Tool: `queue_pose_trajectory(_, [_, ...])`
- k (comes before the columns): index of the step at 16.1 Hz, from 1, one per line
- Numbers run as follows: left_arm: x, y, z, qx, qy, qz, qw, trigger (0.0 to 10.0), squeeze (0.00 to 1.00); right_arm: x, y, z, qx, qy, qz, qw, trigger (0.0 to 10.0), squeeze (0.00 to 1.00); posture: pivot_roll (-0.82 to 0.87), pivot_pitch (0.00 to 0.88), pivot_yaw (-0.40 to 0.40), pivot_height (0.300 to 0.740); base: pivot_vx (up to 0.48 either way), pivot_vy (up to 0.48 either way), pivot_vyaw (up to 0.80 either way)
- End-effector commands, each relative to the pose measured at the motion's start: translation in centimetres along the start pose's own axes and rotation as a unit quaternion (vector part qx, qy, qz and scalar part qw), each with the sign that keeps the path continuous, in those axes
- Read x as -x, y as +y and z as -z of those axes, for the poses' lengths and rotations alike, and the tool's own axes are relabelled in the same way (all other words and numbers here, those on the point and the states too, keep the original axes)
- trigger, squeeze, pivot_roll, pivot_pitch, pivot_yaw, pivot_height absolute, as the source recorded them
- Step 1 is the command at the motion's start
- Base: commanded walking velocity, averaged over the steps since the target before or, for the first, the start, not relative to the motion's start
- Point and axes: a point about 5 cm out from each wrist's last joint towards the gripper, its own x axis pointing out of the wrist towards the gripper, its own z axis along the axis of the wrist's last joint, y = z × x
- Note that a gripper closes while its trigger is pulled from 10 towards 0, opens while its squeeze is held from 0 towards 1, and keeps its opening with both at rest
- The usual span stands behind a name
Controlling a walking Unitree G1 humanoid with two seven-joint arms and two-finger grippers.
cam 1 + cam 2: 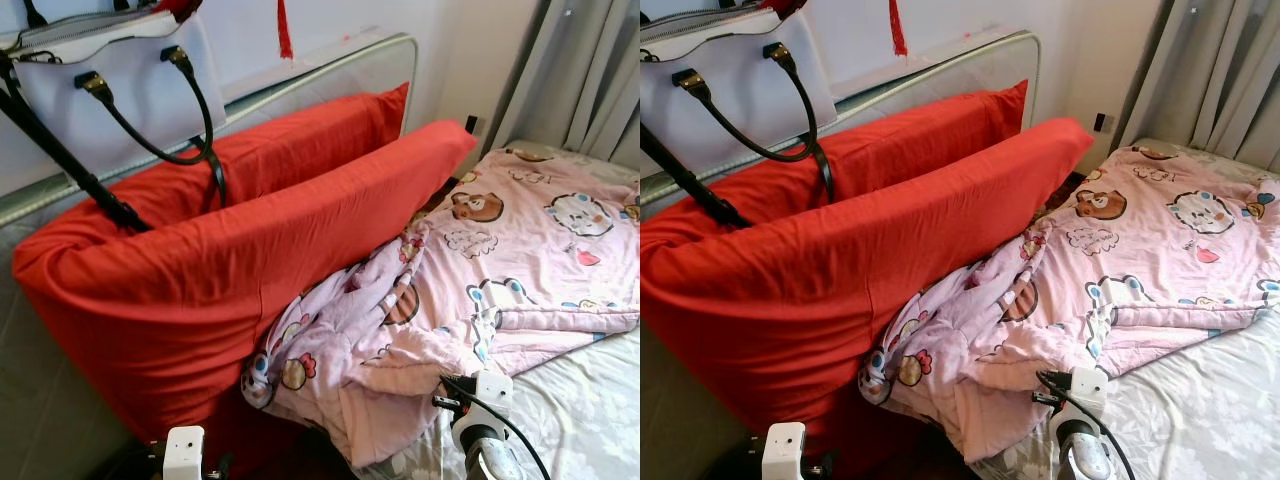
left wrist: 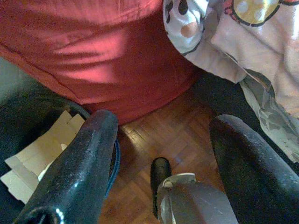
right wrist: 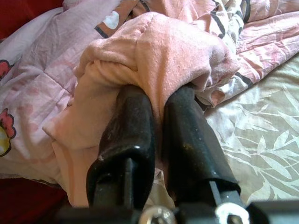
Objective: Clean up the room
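Observation:
A pink cartoon-print quilt (image 1: 520,240) lies crumpled across the bed, and its near corner hangs over the bed's left edge. My right gripper (image 3: 159,100) is shut on a pink fold of that quilt (image 3: 159,51) at this corner, and its wrist (image 1: 482,400) shows low by the quilt's edge. A big red folded mattress stands on edge against the headboard (image 1: 340,60). My left gripper (image 2: 161,126) hangs open over the wooden floor (image 2: 173,135) beside the bed, with nothing between its fingers.
A white handbag (image 1: 110,80) with black handles rests on top of the folded mattress. Leaf-print bedsheet (image 1: 590,400) lies bare at the near right. Grey curtains (image 1: 590,70) hang at the back right. Flat cardboard pieces (image 2: 37,154) lie in a black bin under the left gripper.

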Motion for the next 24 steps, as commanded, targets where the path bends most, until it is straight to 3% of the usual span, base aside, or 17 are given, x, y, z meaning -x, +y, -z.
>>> queue_pose_trajectory(1, [0.2, 0.1, 0.5, -0.006, 0.011, 0.002, 1.000, 10.0, 0.00, 0.0, 0.2, -0.1, 0.006, -0.008, -0.003, 1.000, 10.0, 0.00, -0.03, 0.000, 0.005, 0.740, -0.281, 0.000, 0.00])
queue_pose_trajectory(24, [0.4, 0.3, 0.9, -0.015, 0.013, 0.011, 1.000, 10.0, 0.00, 0.0, -0.7, -2.7, 0.047, -0.091, 0.055, 0.993, 10.0, 0.00, -0.03, 0.000, 0.007, 0.740, -0.303, 0.000, 0.00])
